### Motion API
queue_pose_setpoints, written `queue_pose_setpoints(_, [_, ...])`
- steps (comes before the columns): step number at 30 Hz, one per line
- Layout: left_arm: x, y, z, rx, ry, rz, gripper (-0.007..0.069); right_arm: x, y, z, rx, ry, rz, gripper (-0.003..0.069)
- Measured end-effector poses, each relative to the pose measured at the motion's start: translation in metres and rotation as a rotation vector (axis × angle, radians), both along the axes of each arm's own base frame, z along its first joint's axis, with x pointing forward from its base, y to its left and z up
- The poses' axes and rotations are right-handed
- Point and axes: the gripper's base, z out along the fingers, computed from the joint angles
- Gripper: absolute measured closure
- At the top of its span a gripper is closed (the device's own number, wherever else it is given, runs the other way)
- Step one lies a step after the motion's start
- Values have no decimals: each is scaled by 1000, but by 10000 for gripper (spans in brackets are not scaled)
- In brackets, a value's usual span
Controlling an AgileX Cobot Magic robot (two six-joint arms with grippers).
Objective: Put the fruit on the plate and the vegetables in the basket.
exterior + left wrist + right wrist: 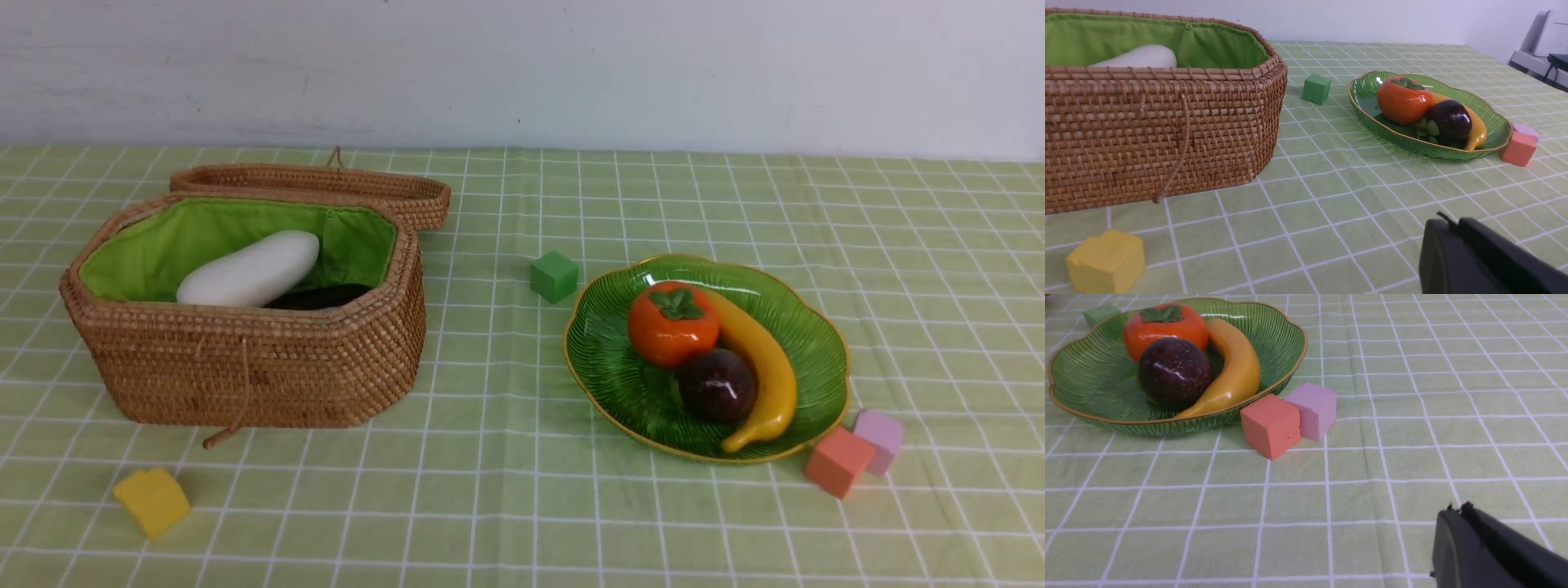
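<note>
Three fruits lay on the plate [808, 327] when I looked: the persimmon [671, 322] at the far side, the mangosteen [717, 384] just in front of it and touching, and the banana [759, 367] curving along their right. I read the banana's long axis as running from the far middle of the dish toward its near rim, tip pointing at me. The plate sat right of centre on the tabletop [506, 490].

On my left stood the basket [245, 359], its lid [326, 184] thrown back and lying behind it. Inside, the radish [249, 269] leaned with its long axis rising toward the far right wall, and a dark shape that I took for the eggplant [322, 296] lay low beside it. I could not see a carrot.

Room to move was wide between basket and plate, with only a green cube [553, 275] at the far end of that lane. A yellow cube [153, 500] sat near the basket's front left corner. An orange cube [838, 461] and a pink cube [880, 439] crowded the plate's near right rim, touching each other.

Both grippers showed only in their wrist views: the left gripper [1457, 245] and the right gripper [1457, 535] each hung low over bare cloth, jaws clenched together, grasping nothing
</note>
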Motion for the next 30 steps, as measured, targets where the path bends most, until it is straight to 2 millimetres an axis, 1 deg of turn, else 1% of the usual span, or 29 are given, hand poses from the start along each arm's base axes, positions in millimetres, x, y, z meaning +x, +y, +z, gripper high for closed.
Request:
queue_pose_setpoints(13, [1, 1, 0, 22, -17, 13, 597, 0, 0, 0, 0, 1, 0, 654])
queue_pose_setpoints(16, [4, 7, 4, 39, -74, 83, 638, 0, 0, 0, -1, 1, 0, 650])
queue_pose_setpoints(20, [6, 13, 6, 54, -105, 189, 638, 0, 0, 0, -1, 1, 0, 648])
queue_pose_setpoints(21, [7, 17, 5, 50, -99, 255, 638, 0, 0, 0, -1, 1, 0, 645])
queue_pose_setpoints(23, [9, 20, -1, 53, -78, 310, 638, 0, 0, 0, -1, 0, 0, 644])
queue_pose_setpoints(25, [11, 23, -16, 31, -15, 353, 638, 0, 0, 0, -1, 1, 0, 642])
queue_pose_setpoints(26, [11, 23, -20, 24, 7, 360, 638, 0, 0, 0, -1, 1, 0, 641])
queue_pose_setpoints(29, [10, 22, -35, 13, 150, 357, 638, 0, 0, 0, -1, 1, 0, 636])
queue_pose_setpoints(30, [10, 22, -36, 12, 157, 357, 638, 0, 0, 0, -1, 1, 0, 636])
